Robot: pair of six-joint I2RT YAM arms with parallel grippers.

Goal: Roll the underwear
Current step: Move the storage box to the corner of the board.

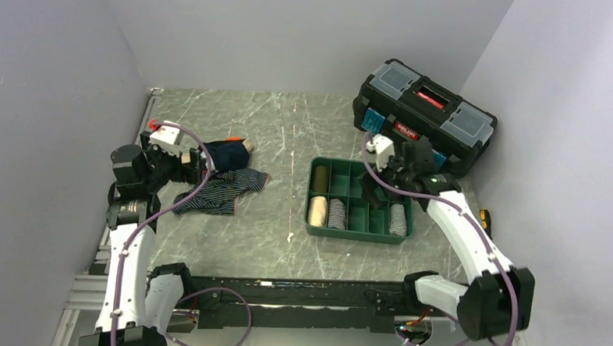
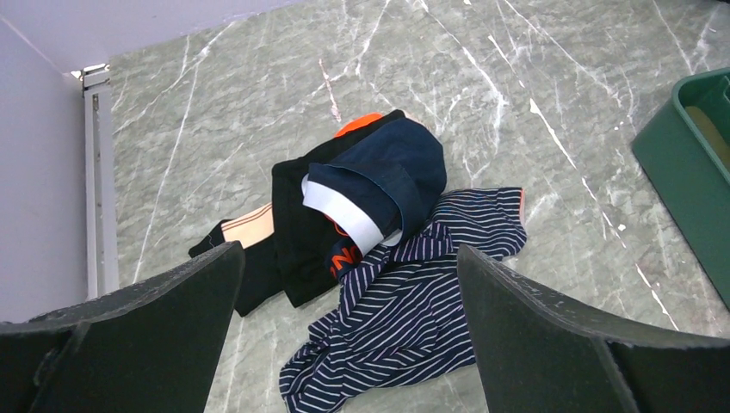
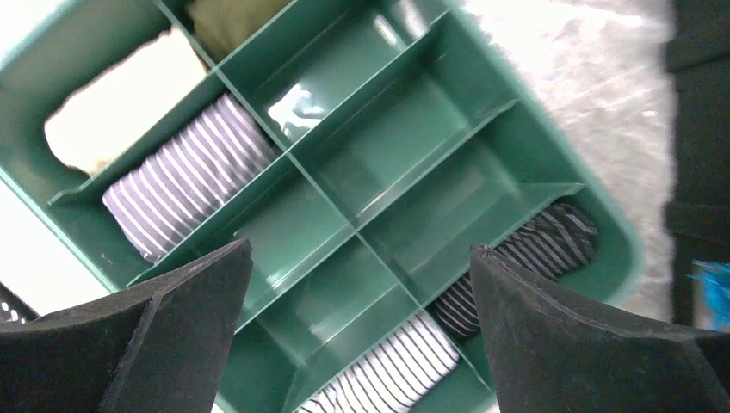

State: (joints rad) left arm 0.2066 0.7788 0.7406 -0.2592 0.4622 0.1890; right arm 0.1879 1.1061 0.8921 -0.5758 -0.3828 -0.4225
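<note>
Both arms over the table (image 1: 289,133), underwear (image 1: 223,181) loose at left

L fingers (image 2: 202,297) spread wide w/ nothing in them, above the underwear; R fingers (image 3: 202,301) likewise wide apart & empty, over the green tray (image 1: 359,234) at centre-right. Nearest garment: navy white-striped pair (image 2: 405,318), crumpled & unrolled, flat on the marble. Just behind & overlapping it, dark navy pair (image 2: 392,168) w/ white band & orange lettering, folded over itself. Under that & to its left, black pair (image 2: 293,228) w/ tan band. None rolled. Tray has rolled cloth in some compartments: cream roll (image 3: 120,107), striped rolls (image 3: 185,172) next to it & at the other end. Far right, black toolbox (image 1: 424,116) w/ blue latches
</note>
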